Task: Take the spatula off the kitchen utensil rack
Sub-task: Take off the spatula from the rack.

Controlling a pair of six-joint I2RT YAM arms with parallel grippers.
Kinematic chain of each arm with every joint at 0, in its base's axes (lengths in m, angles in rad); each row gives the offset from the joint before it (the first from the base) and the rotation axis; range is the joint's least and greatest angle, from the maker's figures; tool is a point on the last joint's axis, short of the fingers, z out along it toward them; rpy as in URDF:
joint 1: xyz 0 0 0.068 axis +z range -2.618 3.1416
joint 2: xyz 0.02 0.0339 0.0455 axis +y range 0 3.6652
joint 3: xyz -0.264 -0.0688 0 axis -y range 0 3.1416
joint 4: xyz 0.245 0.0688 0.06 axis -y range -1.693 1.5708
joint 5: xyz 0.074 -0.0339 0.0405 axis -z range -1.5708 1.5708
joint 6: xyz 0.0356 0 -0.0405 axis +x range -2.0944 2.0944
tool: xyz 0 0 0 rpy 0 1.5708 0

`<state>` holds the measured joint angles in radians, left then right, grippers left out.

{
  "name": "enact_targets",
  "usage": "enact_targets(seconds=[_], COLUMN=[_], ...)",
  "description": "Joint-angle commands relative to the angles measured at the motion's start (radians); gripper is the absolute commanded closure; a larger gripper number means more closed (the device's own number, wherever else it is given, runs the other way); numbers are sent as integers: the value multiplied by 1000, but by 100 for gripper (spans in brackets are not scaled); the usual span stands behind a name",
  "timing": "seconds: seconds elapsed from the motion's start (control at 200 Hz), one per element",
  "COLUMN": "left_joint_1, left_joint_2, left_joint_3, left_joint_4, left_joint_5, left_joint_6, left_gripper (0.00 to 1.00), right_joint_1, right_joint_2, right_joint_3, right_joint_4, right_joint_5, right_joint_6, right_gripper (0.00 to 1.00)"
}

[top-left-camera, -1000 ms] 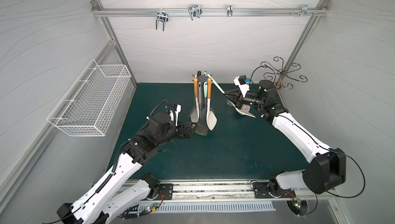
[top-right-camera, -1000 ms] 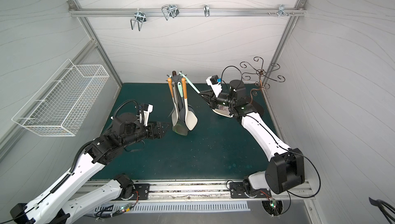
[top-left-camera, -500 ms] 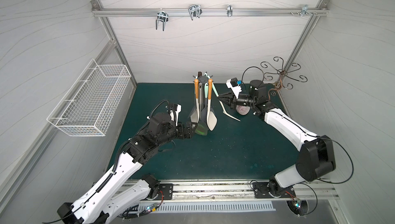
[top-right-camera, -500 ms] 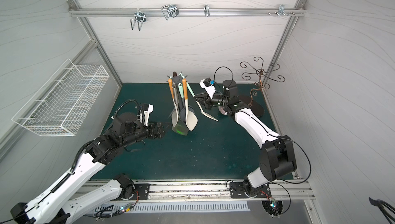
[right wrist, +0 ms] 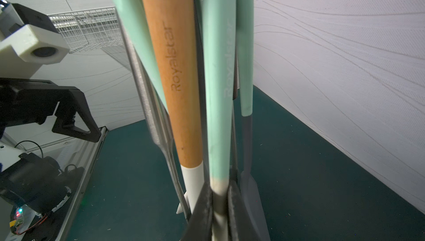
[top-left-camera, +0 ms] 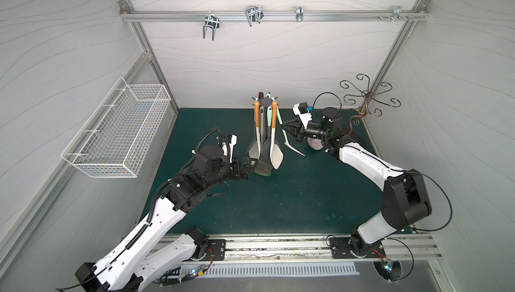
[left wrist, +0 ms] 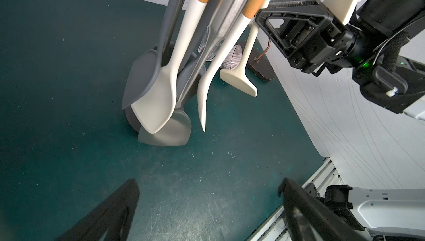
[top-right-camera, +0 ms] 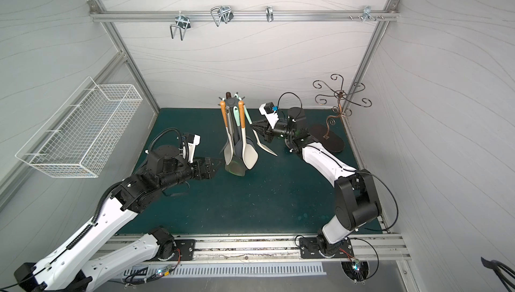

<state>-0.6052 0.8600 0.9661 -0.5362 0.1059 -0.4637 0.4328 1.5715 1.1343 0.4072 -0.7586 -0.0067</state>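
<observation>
Since a sec ago the right hand (top-left-camera: 288,131) has swung in toward the kitchen utensil rack (top-left-camera: 264,100), so the spatula (top-left-camera: 294,149) it carries now hangs steep & close to the other utensils instead of splayed out sideways; the left arm hasn't budged. From where I stand the right hand's jaws are clamped together on the spatula, low down where the mint handle meets the white neck; the right wrist view shows that clearly. Prob. a low grip b/c it leaves the top end free to slide off its prong. Spatula itself: just beside the rack on the right arm's side, handle tucked behind an orange-handled utensil (top-left-camera: 273,118), white head down near the green counter (top-left-camera: 278,207). Its top end is hidden, so can't tell if it's still hooked on the crown; I'd guess it is, i.e. lift-off not done yet. Left hand (top-left-camera: 251,164) waits w/ jaws wide apart, holding nothing, low by the hanging heads but not touching, likely parked there to steady the rack if it tips.
</observation>
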Motion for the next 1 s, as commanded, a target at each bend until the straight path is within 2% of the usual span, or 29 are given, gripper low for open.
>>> enact_targets(seconds=[0.0, 0.34, 0.48, 0.61, 0.78, 0.995], left_joint_1=[-4, -4, -4, -4, -4, -3], left_joint_2=[7, 5, 2, -2, -1, -7], left_joint_3=[47, 40, 40, 39, 37, 8], left_joint_4=[10, 17, 15, 12, 10, 38], left_joint_5=[12, 16, 14, 15, 20, 27], left_joint_6=[16, 4, 3, -2, -4, -20], left_gripper=[0, 0, 0, 0, 0, 0], right_joint_1=[-3, -38, -38, -27, 6, 1], right_joint_2=[-34, -117, -120, -149, -194, -141], right_joint_3=[-38, -91, -46, -34, -36, -42], right_joint_4=[172, 267, 213, 135, -24, -29], right_joint_5=[32, 47, 27, 48, 159, 74], right_joint_6=[113, 178, 168, 116, -11, -44], right_gripper=[100, 100, 100, 100, 100, 100])
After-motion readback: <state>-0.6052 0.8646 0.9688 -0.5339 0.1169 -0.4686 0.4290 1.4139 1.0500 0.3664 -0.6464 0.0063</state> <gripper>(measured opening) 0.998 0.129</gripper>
